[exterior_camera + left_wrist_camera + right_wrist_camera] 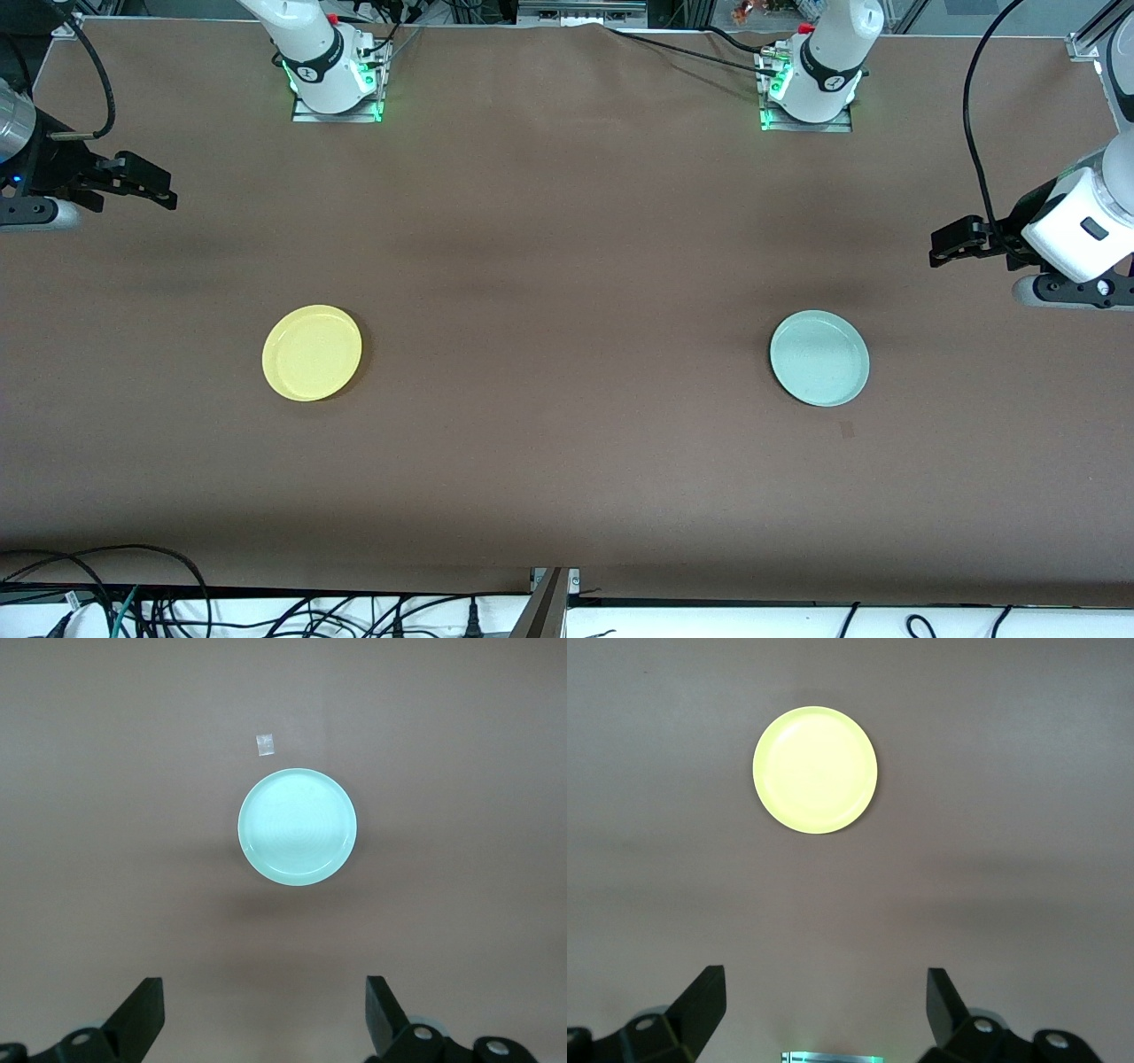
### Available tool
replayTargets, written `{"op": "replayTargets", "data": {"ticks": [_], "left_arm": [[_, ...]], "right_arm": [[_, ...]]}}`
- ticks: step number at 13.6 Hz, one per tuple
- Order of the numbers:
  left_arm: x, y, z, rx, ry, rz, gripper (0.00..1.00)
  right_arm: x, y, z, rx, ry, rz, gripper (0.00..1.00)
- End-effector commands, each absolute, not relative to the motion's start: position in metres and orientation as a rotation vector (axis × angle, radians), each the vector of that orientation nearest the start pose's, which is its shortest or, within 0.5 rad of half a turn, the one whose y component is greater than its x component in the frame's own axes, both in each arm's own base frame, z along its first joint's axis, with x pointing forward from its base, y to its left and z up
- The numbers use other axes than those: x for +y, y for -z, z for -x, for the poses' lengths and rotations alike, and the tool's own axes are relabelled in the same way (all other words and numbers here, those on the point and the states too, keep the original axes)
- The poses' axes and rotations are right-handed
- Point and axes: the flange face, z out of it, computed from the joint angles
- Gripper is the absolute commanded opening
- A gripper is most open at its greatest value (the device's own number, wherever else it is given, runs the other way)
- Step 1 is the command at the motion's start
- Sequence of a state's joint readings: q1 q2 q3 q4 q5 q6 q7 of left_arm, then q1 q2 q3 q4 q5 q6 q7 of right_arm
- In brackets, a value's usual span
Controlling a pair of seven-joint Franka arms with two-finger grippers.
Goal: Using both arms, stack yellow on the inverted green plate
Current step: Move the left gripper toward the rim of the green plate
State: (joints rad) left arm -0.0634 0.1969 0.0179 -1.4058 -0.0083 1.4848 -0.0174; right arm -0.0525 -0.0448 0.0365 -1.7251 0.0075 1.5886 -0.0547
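Brown cloth covers the long table (567, 221) where two plates lie well apart — the yellow plate (312, 353) toward the right arm's end, the green plate (819, 358) toward the left arm's end, both about equally near the front camera. Each plate rests flat on the cloth with nothing touching it.

Seen from the left wrist view, the green plate (298, 827) shows its raised rim and faint concentric rings, and a small pale square of tape (264, 744) lies on the cloth just beside it; the same mark appears in the front view as a small dark patch (846, 431) nearer the camera than the plate. From the right wrist view, the yellow plate (815, 770) is a plain bright disc on bare cloth.

Both arms hang raised at the table's ends, away from the plates. The left gripper (952, 244) is over the cloth at the left arm's end, its black fingers (142, 1014) spread wide and holding nothing. The right gripper (146, 188) is over the cloth at the right arm's end, its fingers (700, 1005) likewise parted and empty. Green lights glow at the two arm bases (337, 84) — along the table's edge farthest from the front camera.
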Motion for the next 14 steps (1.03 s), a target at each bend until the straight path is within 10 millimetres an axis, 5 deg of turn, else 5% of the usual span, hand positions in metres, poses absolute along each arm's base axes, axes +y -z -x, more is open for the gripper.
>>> {"op": "replayTargets", "data": {"ticks": [1, 11, 14], "left_arm": [[-0.028, -0.586, -0.598, 0.055, -0.180, 3.158, 1.00], [-0.019, -0.575, -0.603, 0.033, -0.207, 3.162, 1.00], [0.003, -0.563, -0.607, -0.028, -0.233, 3.163, 1.00]], "right_arm": [[-0.007, -0.584, -0.538, -0.058, -0.147, 3.111, 1.00], [-0.002, -0.580, -0.530, -0.075, -0.251, 3.099, 1.00], [0.039, -0.599, -0.529, -0.189, -0.236, 3.088, 1.00]]}}
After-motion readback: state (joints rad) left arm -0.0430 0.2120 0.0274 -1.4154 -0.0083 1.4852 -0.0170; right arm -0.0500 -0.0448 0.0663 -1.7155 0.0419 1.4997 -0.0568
